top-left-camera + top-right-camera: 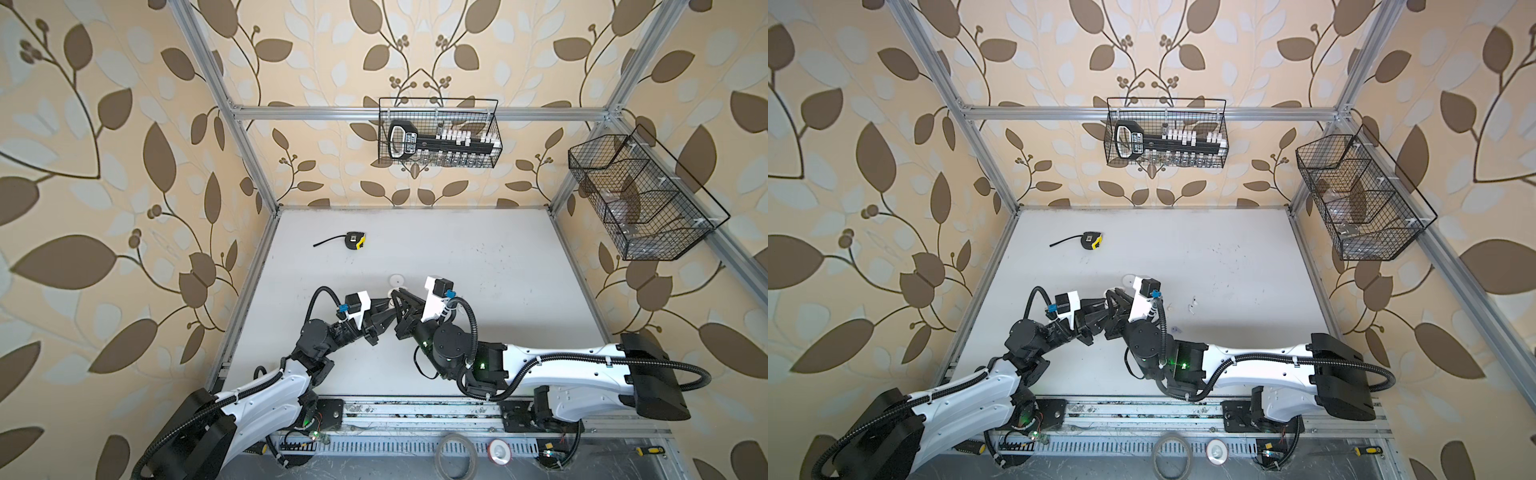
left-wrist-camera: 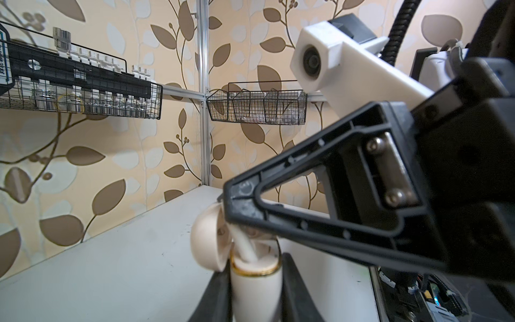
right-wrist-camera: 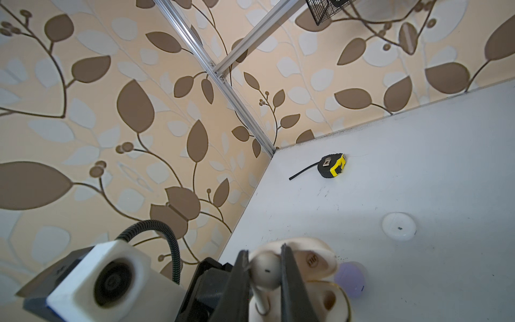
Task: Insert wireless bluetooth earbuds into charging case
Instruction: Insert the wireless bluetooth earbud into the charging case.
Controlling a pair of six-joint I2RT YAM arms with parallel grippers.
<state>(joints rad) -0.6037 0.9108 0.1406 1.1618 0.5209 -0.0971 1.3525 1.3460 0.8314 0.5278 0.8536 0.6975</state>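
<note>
A cream charging case (image 2: 255, 290) with a gold rim stands upright between the fingers of my left gripper (image 2: 255, 267), which is shut on its body. Its lid (image 2: 207, 239) hangs open to one side. My right gripper (image 3: 264, 256) is shut on the head of a cream earbud (image 3: 266, 271). The earbud's stem (image 2: 246, 248) points down into one slot of the case, and the slot beside it (image 3: 328, 301) is empty. In both top views the two grippers (image 1: 386, 308) (image 1: 397, 296) meet tip to tip at mid-table. Tiny loose earbuds (image 1: 1192, 305) lie right of them.
A lilac case (image 3: 351, 278) and a white round case (image 3: 399, 226) lie on the table just beyond the grippers. A yellow tape measure (image 1: 355, 241) sits at the far left. Wire baskets (image 1: 440, 133) (image 1: 640, 199) hang on the back and right walls.
</note>
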